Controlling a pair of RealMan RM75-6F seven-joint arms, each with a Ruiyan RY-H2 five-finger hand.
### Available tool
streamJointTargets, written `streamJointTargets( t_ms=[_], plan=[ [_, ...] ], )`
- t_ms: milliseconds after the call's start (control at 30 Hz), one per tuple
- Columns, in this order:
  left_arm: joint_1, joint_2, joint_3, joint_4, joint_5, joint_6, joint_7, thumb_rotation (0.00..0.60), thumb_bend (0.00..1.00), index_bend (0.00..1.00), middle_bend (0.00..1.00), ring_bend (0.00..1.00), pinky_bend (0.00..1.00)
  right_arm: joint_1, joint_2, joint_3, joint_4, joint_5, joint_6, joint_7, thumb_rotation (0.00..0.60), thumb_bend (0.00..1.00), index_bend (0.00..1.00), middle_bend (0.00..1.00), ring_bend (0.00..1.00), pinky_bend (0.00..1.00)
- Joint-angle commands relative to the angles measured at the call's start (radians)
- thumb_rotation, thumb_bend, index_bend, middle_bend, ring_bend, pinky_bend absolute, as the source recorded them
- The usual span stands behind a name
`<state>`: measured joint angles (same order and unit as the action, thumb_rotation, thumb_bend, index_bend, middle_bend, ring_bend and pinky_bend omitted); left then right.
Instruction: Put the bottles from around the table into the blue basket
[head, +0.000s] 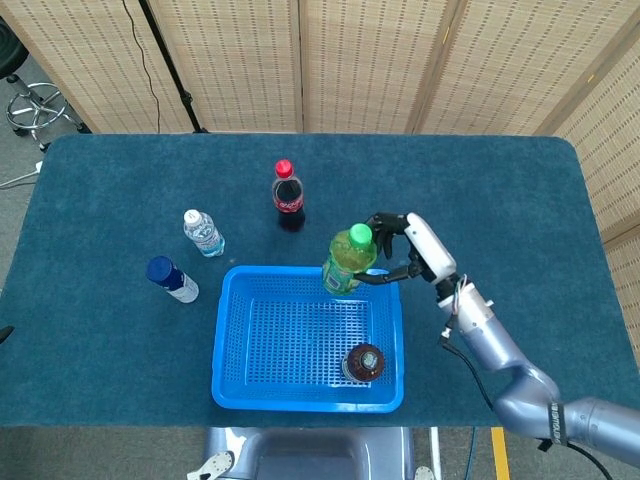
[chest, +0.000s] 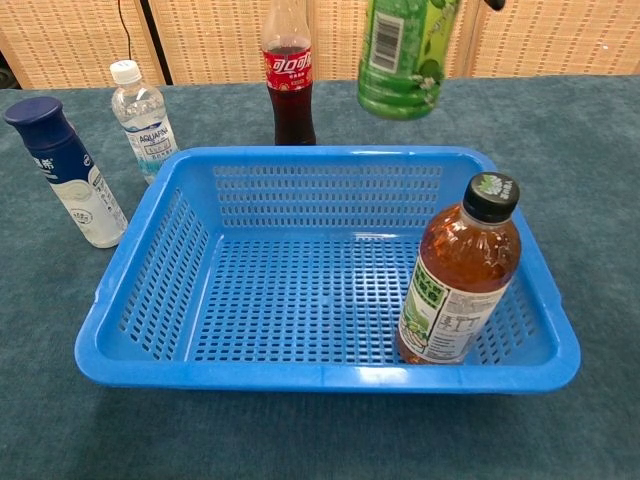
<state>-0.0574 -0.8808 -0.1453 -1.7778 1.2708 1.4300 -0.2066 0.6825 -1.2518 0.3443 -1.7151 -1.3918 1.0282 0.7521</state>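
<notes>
Head view shows the right robot hand (head: 405, 250) gripping the green bottle (head: 349, 260), fingers wrapped around its body, holding it in the air over the far right edge of the blue basket (head: 228, 330). Chest view shows the bottle's lower half hanging clear above the rim. Left robot hand is out of sight.

My right hand (head: 405, 250) holds the green plastic bottle with a green cap (head: 349, 262) in the air over the far rim of the blue perforated plastic basket (chest: 150, 290), where a brown tea bottle (chest: 458, 272) stands upright.
</notes>
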Motion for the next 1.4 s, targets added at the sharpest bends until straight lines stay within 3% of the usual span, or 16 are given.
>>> streamJointTargets(
  t_ms=[33, 200, 533, 733, 833, 900, 967, 1067, 1167, 1400],
  plan=[
    [0.001, -0.001, 0.000, 0.000, 0.001, 0.002, 0.001, 0.600, 0.00, 0.00, 0.00, 0.00, 0.00, -0.045, 0.024, -0.058, -0.022, -0.061, 0.030, 0.022, 0.600, 0.20, 0.64, 0.76, 0.63, 0.67],
    [0.000, -0.004, 0.003, -0.004, 0.006, 0.002, 0.012, 0.600, 0.00, 0.00, 0.00, 0.00, 0.00, -0.070, 0.019, -0.121, 0.033, -0.115, 0.048, 0.036, 0.600, 0.20, 0.64, 0.76, 0.63, 0.67],
    [-0.004, -0.009, 0.003, -0.010, 0.001, 0.000, 0.029, 0.600, 0.00, 0.00, 0.00, 0.00, 0.00, -0.094, -0.003, -0.188, 0.075, -0.153, 0.062, 0.067, 0.600, 0.20, 0.64, 0.76, 0.63, 0.67],
    [-0.003, -0.013, 0.008, -0.014, 0.011, 0.005, 0.043, 0.600, 0.00, 0.00, 0.00, 0.00, 0.00, -0.093, -0.055, -0.222, 0.157, -0.158, 0.048, 0.042, 0.600, 0.20, 0.61, 0.75, 0.59, 0.66],
    [-0.004, -0.014, 0.008, -0.014, 0.012, 0.005, 0.045, 0.600, 0.00, 0.00, 0.00, 0.00, 0.00, -0.102, -0.070, -0.241, 0.200, -0.183, 0.072, 0.035, 0.600, 0.10, 0.50, 0.64, 0.50, 0.60],
    [-0.006, -0.015, 0.007, -0.013, 0.009, 0.002, 0.048, 0.600, 0.00, 0.00, 0.00, 0.00, 0.00, -0.109, -0.075, -0.263, 0.233, -0.216, 0.090, 0.033, 0.600, 0.02, 0.35, 0.48, 0.38, 0.50],
    [-0.008, -0.015, 0.007, -0.014, 0.006, -0.002, 0.051, 0.600, 0.00, 0.00, 0.00, 0.00, 0.00, -0.115, -0.078, -0.288, 0.261, -0.249, 0.106, 0.026, 0.600, 0.00, 0.16, 0.24, 0.17, 0.30],
    [-0.009, -0.016, 0.007, -0.016, 0.005, -0.002, 0.056, 0.600, 0.00, 0.00, 0.00, 0.00, 0.00, -0.118, -0.064, -0.316, 0.280, -0.277, 0.109, 0.006, 0.600, 0.00, 0.03, 0.05, 0.01, 0.13],
    [-0.009, -0.017, 0.008, -0.018, 0.008, -0.001, 0.061, 0.600, 0.00, 0.00, 0.00, 0.00, 0.00, -0.123, -0.043, -0.322, 0.263, -0.266, 0.106, -0.018, 0.600, 0.00, 0.00, 0.00, 0.00, 0.06],
    [-0.010, -0.021, 0.006, -0.015, 0.013, 0.004, 0.059, 0.600, 0.00, 0.00, 0.00, 0.00, 0.00, -0.132, 0.027, -0.299, 0.189, -0.223, 0.117, -0.092, 0.600, 0.00, 0.00, 0.00, 0.00, 0.01]
  ],
)
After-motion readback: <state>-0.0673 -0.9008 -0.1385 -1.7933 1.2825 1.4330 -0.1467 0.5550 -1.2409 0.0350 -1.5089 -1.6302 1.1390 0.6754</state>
